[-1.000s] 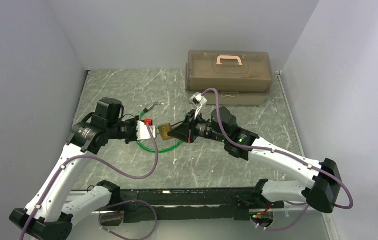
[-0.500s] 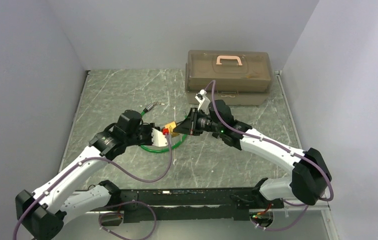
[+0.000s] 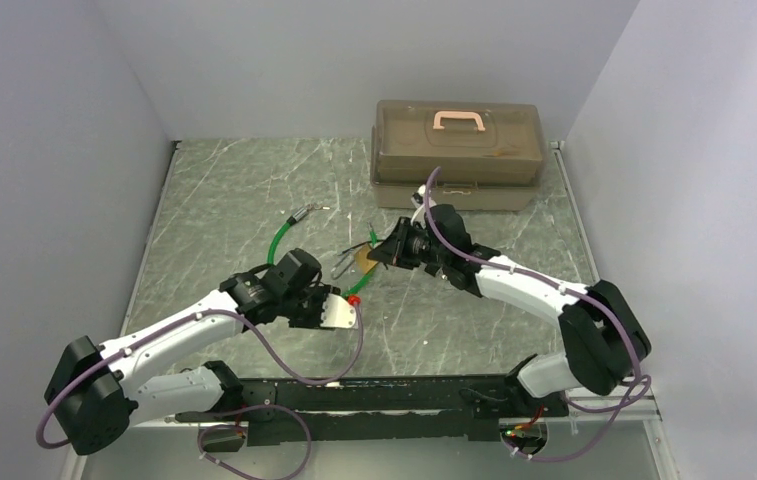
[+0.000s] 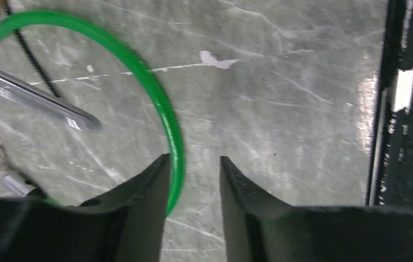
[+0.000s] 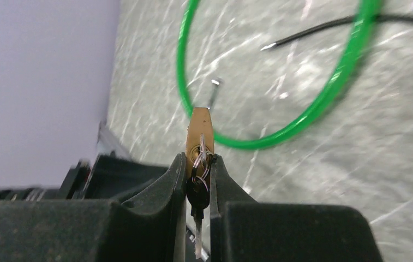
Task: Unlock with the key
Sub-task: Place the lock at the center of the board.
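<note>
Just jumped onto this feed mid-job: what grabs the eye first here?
The right gripper at mid-table, pinching the brass padlock, with keys hanging from it, by a bright green cable loop. The left gripper hangs open and empty nearer the arm bases, and a brown plastic toolbox with a pink handle sits at the back.

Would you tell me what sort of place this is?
Likely a robot lab test cell: grey walls around a marbled table, left arm and right arm bolted at its edge, toolbox at the back.

White links [image 3: 174, 328], black joints [image 3: 594, 345] and purple cables [image 3: 306, 380] lead to black claw fingers [image 4: 133, 218].
</note>
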Robot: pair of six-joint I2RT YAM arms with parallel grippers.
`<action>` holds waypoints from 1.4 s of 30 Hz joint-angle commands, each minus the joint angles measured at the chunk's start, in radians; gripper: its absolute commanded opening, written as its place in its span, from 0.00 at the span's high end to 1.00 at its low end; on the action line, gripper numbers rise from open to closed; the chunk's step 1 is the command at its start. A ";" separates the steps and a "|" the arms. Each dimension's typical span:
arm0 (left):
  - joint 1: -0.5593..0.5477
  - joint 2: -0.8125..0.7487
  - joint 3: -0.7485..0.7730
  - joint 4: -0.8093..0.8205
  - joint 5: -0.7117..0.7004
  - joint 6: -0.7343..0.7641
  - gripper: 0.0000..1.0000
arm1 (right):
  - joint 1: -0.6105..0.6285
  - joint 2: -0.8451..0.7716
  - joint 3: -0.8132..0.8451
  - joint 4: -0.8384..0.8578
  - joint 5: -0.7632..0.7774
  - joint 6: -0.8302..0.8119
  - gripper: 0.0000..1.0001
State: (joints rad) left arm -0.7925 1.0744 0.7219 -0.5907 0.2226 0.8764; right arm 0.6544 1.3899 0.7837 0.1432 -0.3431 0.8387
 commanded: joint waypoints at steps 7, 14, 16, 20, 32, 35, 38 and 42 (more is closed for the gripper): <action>-0.003 0.056 0.091 -0.143 0.025 -0.160 0.44 | -0.036 0.071 0.001 0.192 0.047 -0.062 1.00; 0.074 0.094 0.243 -0.245 0.132 -0.261 0.44 | -0.036 0.100 -0.020 0.211 0.021 -0.100 1.00; 0.097 0.095 0.282 -0.274 0.168 -0.281 0.44 | -0.035 0.105 -0.026 0.216 0.015 -0.109 1.00; 0.139 0.066 0.325 -0.320 0.214 -0.279 0.44 | -0.036 0.104 -0.060 0.218 0.000 -0.108 1.00; 0.281 0.033 0.380 -0.474 0.204 -0.242 0.01 | -0.038 -0.064 -0.277 0.152 0.080 -0.074 1.00; 0.301 -0.006 0.327 -0.448 0.210 -0.242 0.01 | -0.038 -0.070 -0.326 0.219 0.075 -0.062 0.97; 0.309 -0.022 0.296 -0.437 0.198 -0.232 0.01 | -0.037 -0.058 -0.361 0.303 0.068 -0.074 0.82; 0.351 0.006 0.293 -0.430 0.202 -0.247 0.01 | -0.037 -0.042 -0.395 0.378 0.071 -0.094 0.60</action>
State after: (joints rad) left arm -0.4801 1.0683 1.0183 -1.0264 0.4046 0.6350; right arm 0.6174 1.3376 0.4179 0.3992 -0.2863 0.7719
